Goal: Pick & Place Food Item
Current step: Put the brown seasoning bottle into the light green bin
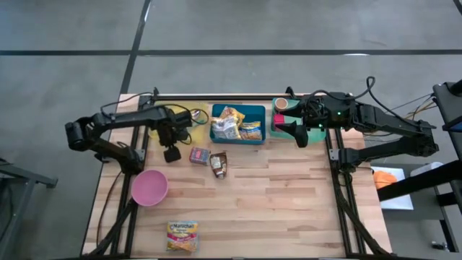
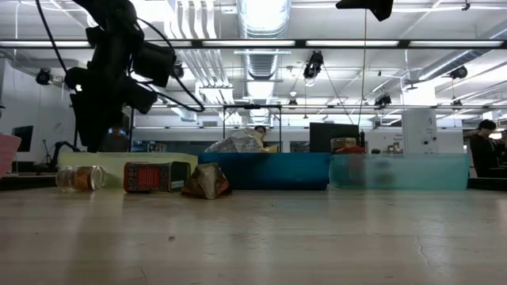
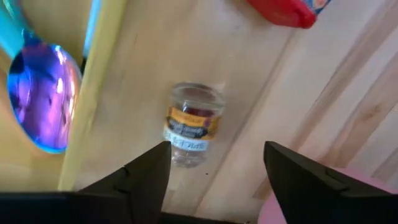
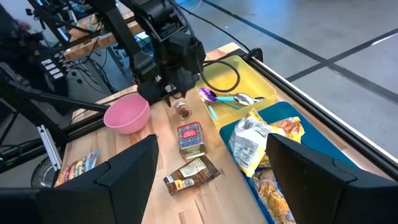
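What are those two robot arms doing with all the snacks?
The left gripper hangs open right above a small glass jar lying on its side on the wooden table, beside the yellow tray. A red packet and a brown packet lie nearby. The right gripper waits, open and empty, over the teal bin. The blue bin already has snack bags in it.

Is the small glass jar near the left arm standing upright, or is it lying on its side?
Lying on its side. The jar rests lengthwise on the table in the low view, and the left wrist view shows its label sideways.
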Controlling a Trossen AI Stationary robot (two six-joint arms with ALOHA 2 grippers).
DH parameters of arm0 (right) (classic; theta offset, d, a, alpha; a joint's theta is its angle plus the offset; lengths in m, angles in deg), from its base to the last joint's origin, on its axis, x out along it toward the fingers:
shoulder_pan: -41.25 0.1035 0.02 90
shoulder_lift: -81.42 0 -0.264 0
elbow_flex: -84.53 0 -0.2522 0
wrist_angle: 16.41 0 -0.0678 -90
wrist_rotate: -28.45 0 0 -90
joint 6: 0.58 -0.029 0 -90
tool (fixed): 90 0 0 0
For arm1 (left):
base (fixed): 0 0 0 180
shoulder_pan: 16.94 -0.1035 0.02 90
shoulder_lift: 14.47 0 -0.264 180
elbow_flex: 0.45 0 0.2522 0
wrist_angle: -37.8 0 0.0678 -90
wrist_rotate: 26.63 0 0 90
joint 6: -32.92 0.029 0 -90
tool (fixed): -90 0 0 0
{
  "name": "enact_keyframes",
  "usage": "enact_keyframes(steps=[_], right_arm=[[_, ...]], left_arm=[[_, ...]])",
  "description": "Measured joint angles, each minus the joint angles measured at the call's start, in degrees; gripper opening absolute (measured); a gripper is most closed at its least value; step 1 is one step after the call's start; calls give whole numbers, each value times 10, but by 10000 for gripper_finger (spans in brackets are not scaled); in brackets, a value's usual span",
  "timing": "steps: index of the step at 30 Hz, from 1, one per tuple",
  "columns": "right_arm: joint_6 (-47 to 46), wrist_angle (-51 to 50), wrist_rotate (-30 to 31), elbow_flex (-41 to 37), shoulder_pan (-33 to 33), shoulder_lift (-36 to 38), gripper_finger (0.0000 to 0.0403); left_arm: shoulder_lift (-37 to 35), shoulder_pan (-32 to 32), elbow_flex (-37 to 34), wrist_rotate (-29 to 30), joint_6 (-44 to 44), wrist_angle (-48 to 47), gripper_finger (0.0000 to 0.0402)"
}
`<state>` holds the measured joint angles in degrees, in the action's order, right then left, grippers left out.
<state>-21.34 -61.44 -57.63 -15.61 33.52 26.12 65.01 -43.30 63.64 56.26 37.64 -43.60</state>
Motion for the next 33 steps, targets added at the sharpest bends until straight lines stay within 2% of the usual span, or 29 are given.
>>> enact_keyframes(steps=[8,29,33], right_arm=[[2,0,0,0,0,0,294],[3,0,-14,0,0,0,294],[2,-1,-16,0,0,0,294]], left_arm=[[0,29,-1,46,-4,20,297],[0,36,-47,70,-68,33,298],[-22,38,-47,77,-88,36,298]])
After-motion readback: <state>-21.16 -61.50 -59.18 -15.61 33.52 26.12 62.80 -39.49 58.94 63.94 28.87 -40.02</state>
